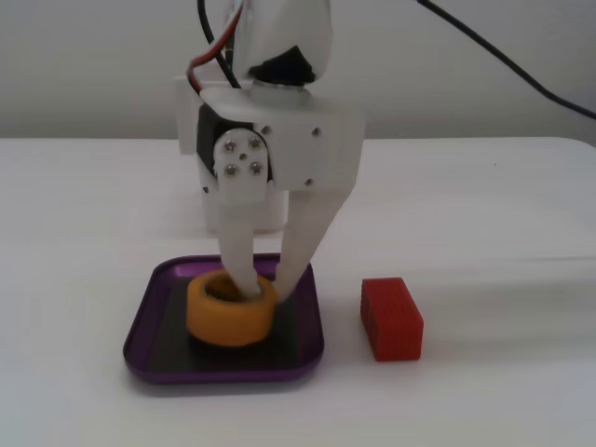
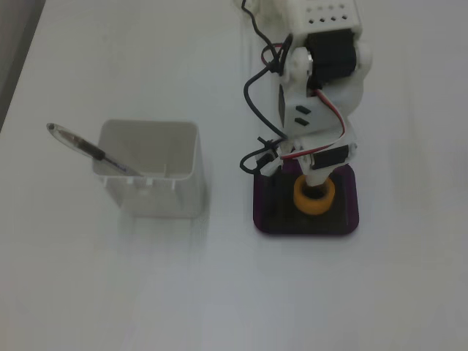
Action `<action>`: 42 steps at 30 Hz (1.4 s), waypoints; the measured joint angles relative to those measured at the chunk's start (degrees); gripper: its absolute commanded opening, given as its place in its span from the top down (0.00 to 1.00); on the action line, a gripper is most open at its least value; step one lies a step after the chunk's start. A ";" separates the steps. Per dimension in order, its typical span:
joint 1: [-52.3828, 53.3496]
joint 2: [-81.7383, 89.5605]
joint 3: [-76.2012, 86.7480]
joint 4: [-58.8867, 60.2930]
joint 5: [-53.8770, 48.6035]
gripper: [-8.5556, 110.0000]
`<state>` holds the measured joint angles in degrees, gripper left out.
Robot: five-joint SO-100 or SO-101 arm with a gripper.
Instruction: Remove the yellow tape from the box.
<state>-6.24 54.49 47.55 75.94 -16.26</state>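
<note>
The gripper (image 1: 267, 291) pinched the wall of the yellow tape (image 1: 230, 315), one finger down in the hollow core and the other against the outside, while the roll sat inside the purple box (image 1: 149, 351) on the white table (image 1: 503, 233). No brand, label or writing could be read on anything, including the red block (image 1: 391, 318) just right of the box and the white container (image 2: 150, 175) holding a pen (image 2: 80, 146).

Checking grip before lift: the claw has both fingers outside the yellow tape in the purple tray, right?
Not quite. In a fixed view, one finger of the claw sits inside the hollow core of the yellow tape and the other outside its wall; the tape is in the purple tray.
</note>
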 measured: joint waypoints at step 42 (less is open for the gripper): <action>2.72 66.80 83.41 -12.48 3.69 0.93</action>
<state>-3.52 121.29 130.96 63.46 -12.57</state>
